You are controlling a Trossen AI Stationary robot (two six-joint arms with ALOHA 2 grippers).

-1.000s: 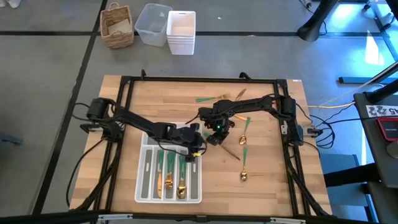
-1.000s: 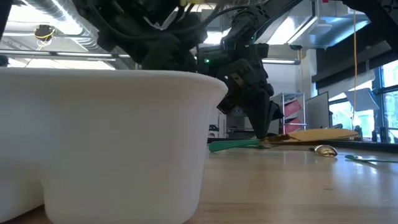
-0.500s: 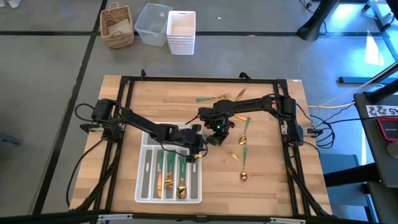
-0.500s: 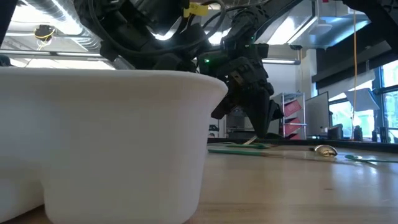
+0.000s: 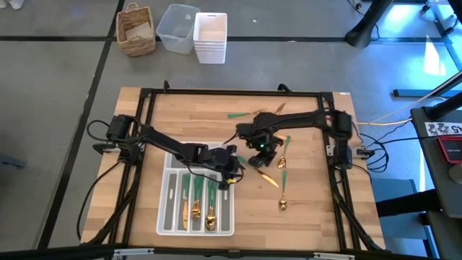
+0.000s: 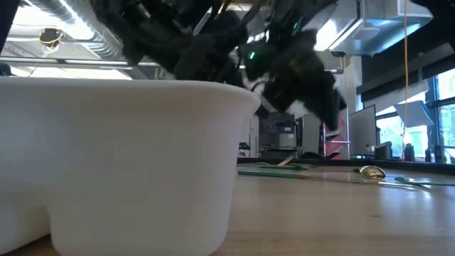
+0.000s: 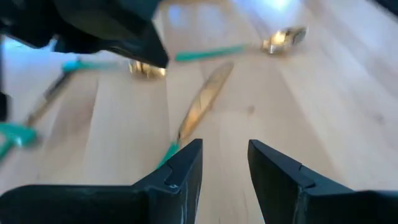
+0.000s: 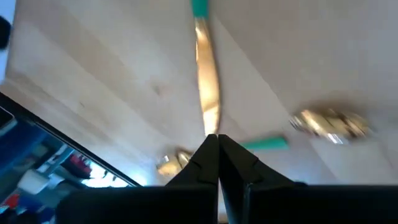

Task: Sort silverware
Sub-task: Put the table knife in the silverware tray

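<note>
Overhead and table-level views of a two-arm sorting station. The work surface is a pale wooden table (image 5: 303, 217) of butcher-block planks, framed by black rails and standing on a grey floor. Beyond its far edge sit a wicker basket (image 5: 136, 29), a clear plastic bin (image 5: 176, 27) and a stack of white containers (image 5: 210, 37).

A white organizer tray (image 5: 164, 209) lies near the front of the table; several pieces of the silverware (image 5: 196, 198), gold heads and green handles, lie lengthwise in its compartments. Its wall fills the left of the low view (image 6: 121, 163).

The left gripper (image 5: 232, 167) hangs at the tray's far right corner, its fingers (image 7: 180, 171) spread, with nothing between them. A loose knife (image 7: 202, 102) lies on the wood just ahead of it.

The right gripper (image 5: 264, 153) is above the table's centre, its fingers (image 8: 214, 162) pressed together and empty, their tips over the blade of a knife (image 8: 207, 81).

More pieces lie scattered: a spoon (image 5: 284, 195) toward the right front, others near the far rail (image 5: 249, 113).

The low view shows a room with ceiling ducts, shelving and windows behind the table.
</note>
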